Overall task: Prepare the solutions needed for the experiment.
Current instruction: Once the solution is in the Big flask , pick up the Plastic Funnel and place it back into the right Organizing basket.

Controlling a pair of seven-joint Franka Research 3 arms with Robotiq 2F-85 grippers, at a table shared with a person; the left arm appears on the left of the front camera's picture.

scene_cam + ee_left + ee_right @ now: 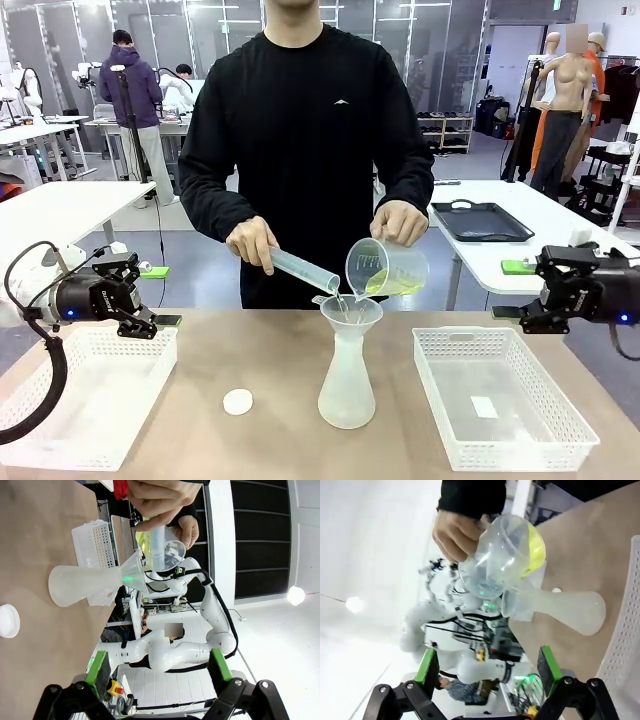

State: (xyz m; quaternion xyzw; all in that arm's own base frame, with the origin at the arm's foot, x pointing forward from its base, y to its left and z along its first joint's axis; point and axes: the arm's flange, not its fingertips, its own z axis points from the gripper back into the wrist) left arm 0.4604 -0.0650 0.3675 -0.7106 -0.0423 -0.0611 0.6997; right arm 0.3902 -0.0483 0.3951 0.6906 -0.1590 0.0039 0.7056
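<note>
Front, person: at the far side of the table (250, 350), one hand (400, 220) tips a clear beaker (387, 268) over a funnel (350, 310) that sits in a white flask (346, 385) at mid-table.
Front, solution (395, 285): pale yellow-green, pooled in the low side of the tilted beaker, whose lip is right above the funnel.
Front, cylinder (300, 268): slanted in the other hand (252, 243), its lower end just beside the funnel rim.
Front, disc (238, 402): white, flat on the table, near the flask but apart from it.
Front, left gripper (158, 296): I see it above the far edge of the left basket (60, 440) – jaws apart, empty.
Front, right gripper (512, 290): off the far corner of the right basket (520, 455), jaws apart, empty.
Left wrist: green pads spread wide with only air between them (picture rolled sideways). Beyond them are the flask, the funnel and the solution (142, 540) in the beaker.
Right wrist: pads equally wide, holding nothing – the beaker tips over the funnel with the solution (536, 550) along its lower side.
</note>
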